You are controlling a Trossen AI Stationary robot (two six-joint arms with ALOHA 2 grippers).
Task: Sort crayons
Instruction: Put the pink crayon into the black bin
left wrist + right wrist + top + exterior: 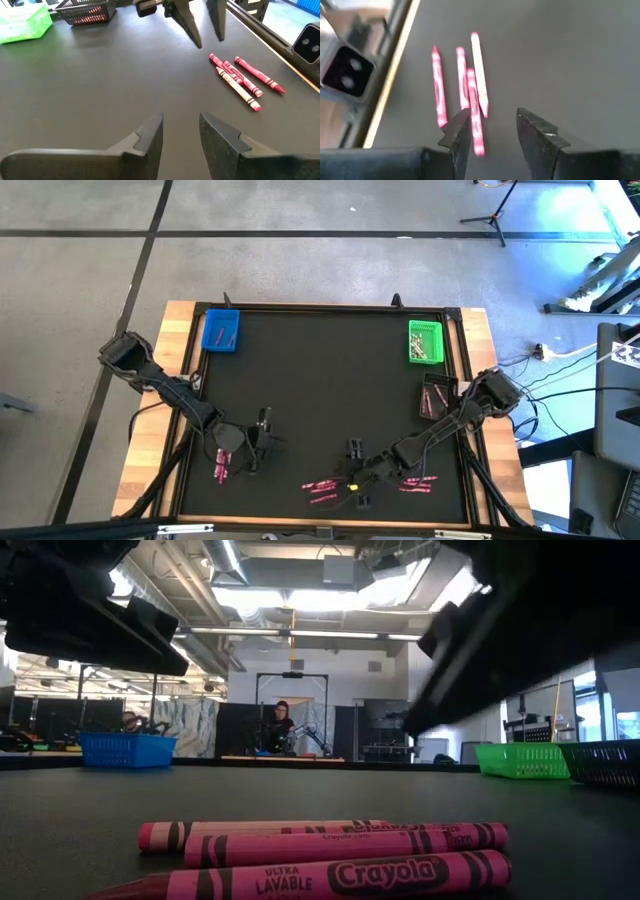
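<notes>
Several pink-red crayons (322, 490) lie flat on the black mat near the table's front edge; they also show in the low view as crayons (330, 850). My right gripper (492, 132) hovers open just above them, slanting down, with nothing between its fingers; it shows from above as my right gripper (352, 478). One crayon (479, 75) is paler than the rest. More crayons (222, 465) lie at the front left and others (418, 483) at the front right. My left gripper (181, 132) stands open over bare mat, left of centre, as my left gripper (266, 438).
A blue tray (221, 330) stands at the far left corner and a green tray (425, 342) at the far right. A dark basket (438, 395) sits by the right edge. A small camera (345, 67) is at the front edge. The mat's middle (320, 390) is bare.
</notes>
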